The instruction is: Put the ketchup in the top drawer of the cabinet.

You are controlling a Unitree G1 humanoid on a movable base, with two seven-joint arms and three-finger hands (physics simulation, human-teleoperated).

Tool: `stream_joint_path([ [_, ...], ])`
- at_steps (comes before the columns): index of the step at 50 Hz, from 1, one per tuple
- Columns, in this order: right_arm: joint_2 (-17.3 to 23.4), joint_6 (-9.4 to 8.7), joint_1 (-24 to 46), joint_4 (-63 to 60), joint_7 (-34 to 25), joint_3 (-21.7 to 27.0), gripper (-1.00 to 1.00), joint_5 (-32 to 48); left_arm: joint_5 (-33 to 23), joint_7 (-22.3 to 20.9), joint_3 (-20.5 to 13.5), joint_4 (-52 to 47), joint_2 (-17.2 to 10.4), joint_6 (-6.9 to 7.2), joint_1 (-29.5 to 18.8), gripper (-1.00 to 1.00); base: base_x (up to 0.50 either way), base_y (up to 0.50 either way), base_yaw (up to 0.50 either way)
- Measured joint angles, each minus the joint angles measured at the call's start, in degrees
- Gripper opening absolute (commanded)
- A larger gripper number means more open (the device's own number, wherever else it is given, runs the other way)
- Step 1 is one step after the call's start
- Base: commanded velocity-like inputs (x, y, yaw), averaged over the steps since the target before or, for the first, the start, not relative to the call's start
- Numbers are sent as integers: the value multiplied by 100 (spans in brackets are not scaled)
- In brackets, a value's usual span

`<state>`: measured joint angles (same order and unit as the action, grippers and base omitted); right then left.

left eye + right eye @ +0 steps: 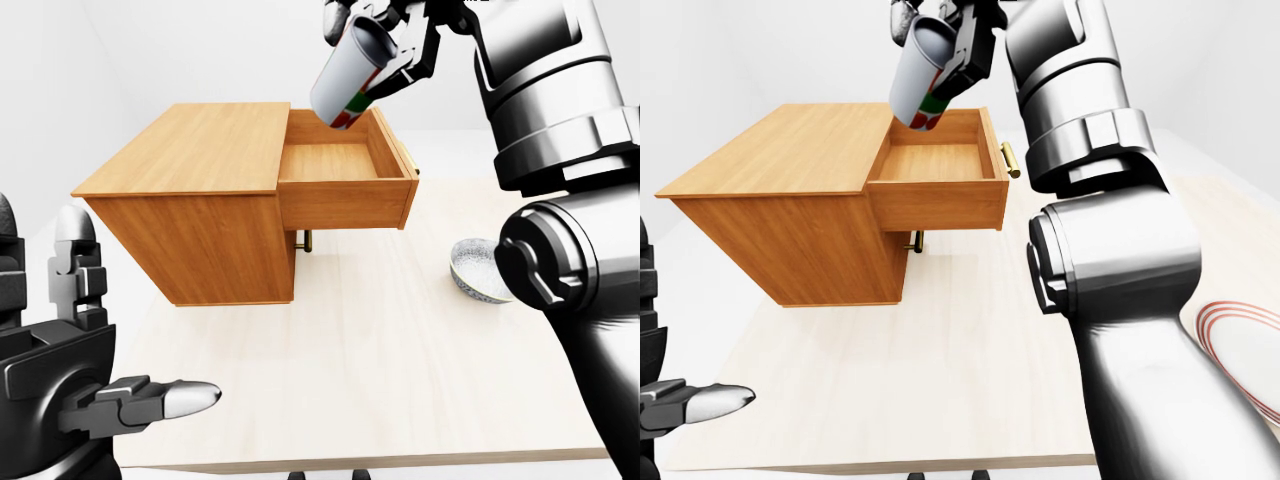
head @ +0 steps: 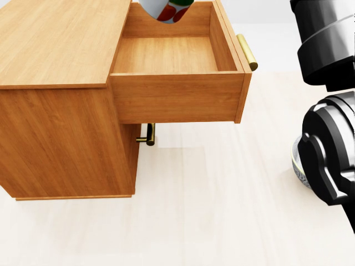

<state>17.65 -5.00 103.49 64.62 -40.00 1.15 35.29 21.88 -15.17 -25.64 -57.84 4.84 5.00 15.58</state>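
Observation:
The ketchup is a white bottle with a red and green label. It hangs tilted, top end down, above the far end of the open top drawer of the wooden cabinet. My right hand is shut on the bottle's upper end. In the head view only the bottle's lower end shows, at the top edge over the drawer's far wall. The drawer interior is bare wood. My left hand stands open at the bottom left of the left-eye view, far from the cabinet.
The drawer carries a brass handle, and a second brass handle shows below it. A patterned bowl sits on the pale table right of the cabinet. A plate with red rings lies at the right-eye view's right edge.

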Motion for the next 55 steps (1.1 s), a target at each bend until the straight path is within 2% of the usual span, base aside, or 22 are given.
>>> stream_joint_path([
  [20,47,0,27,605,0,-21,-100,-145,-36,25,10,30,-23,0,-34,100,0,0,0],
  [55,46,0,-271,842,0,18,-100,-186,11,38,-31,22,-35,0,-49,100,0,0,0],
])
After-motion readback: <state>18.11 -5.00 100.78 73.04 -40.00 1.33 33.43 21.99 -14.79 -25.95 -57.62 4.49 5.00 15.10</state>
